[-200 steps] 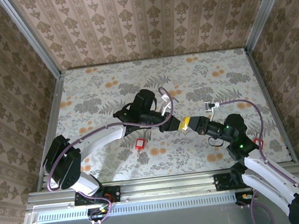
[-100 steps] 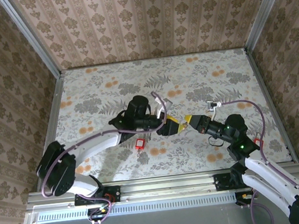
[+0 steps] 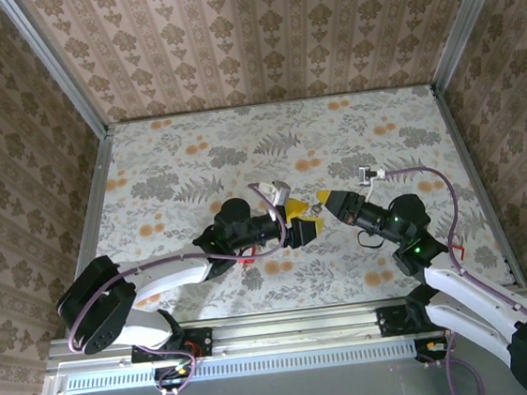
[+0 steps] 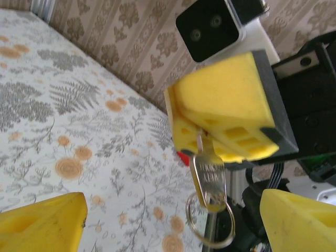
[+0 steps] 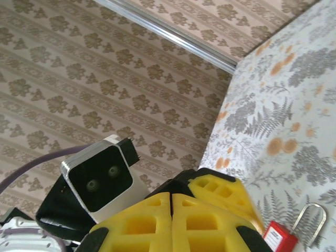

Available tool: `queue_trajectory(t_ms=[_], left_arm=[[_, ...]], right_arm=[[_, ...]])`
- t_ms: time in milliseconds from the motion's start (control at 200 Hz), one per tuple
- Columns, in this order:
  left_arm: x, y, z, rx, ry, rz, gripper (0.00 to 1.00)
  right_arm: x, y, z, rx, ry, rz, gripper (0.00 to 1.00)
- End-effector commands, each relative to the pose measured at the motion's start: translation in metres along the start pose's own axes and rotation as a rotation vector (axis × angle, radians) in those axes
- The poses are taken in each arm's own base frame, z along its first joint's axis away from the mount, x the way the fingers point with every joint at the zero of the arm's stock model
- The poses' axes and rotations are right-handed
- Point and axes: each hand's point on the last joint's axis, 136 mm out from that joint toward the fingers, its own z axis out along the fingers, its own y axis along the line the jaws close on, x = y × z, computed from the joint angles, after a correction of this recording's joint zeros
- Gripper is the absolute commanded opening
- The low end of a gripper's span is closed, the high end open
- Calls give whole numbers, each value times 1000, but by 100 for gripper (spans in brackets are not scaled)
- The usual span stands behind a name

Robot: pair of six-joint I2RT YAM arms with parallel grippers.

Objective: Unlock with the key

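1. The floral table [image 3: 378,119] takes up the middle of the top view, with patterned walls [image 3: 256,38] around it
2. The left gripper [image 4: 173,210] sits just right of centre in the top view. Its yellow fingers [image 4: 44,226] are spread wide at the two lower corners of the left wrist view and hold nothing
3. The right gripper [image 5: 170,202] faces it from just right of centre, its yellow pads [image 4: 226,105] pressed together and pinching the key [image 4: 208,176]
4. The red padlock [image 5: 279,236] lies on the table in the lower right corner of the right wrist view, clear of both grippers
5. The key hangs blade-up from those pads at the centre of the left wrist view
6. The key ring [image 4: 189,218] dangles from the key's lower end
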Motion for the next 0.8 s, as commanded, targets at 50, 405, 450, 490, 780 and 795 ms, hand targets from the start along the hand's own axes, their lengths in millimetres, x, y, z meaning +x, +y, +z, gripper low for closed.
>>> queue_trajectory(t_ms=[50,405,450,490,780,795], left_arm=[[-24,-2,-4,28,-96,-12,85],[-19,-14,2,180,-85,-93,62],[-17,-15,2,193,-80,-99,61],[-15,-16,1,199,-73,-103,60],[-9,-17,-5,202,-68,-117,54],[-9,-18,-4,206,-67,-116,54]], right_arm=[[-9,19,2,-49,-47,-36,0],[-9,18,5,-39,-40,-44,0],[-9,19,5,-39,-39,-45,0],[-9,19,5,-37,-38,-45,0],[-10,17,5,-25,-40,-50,0],[-10,16,5,-24,-40,-49,0]])
